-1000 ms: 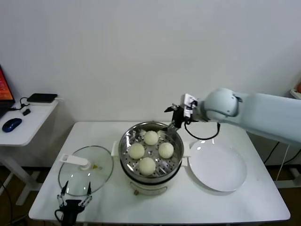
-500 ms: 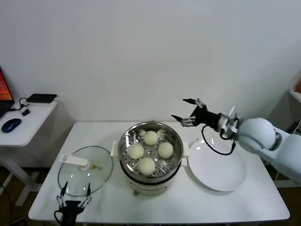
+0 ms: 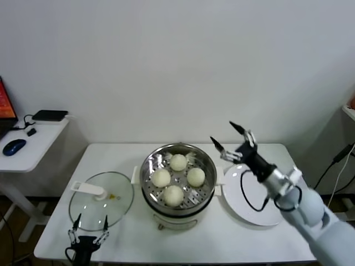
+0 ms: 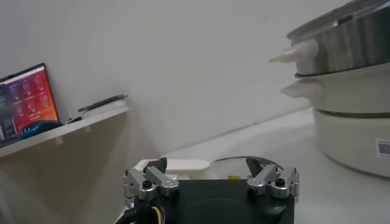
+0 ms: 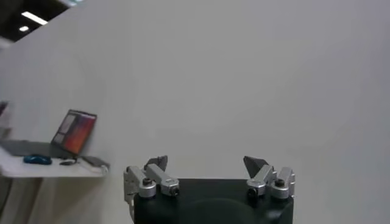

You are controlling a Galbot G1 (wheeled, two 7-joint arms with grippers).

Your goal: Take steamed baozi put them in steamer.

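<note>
1. A white table (image 3: 249,244) stands against a plain white wall, with a side desk to the robot's left carrying a laptop (image 4: 27,100) and a mouse (image 3: 13,147).
2. All four steamed baozi (image 3: 177,177) sit inside the steamer (image 3: 148,183); the white plate (image 3: 260,208) beside it is bare, so loading looks finished.
3. What is left, by my reading, is a clean retreat: lift the arm high, clear of the steamer's rim and handles, without brushing the plate.
4. The right gripper (image 3: 233,142) hovers above the gap between steamer and plate, fingers spread wide, holding and touching nothing.
5. The left gripper (image 3: 87,230) waits at the table's front edge by the glass lid (image 3: 102,202), fingers spread, empty.
</note>
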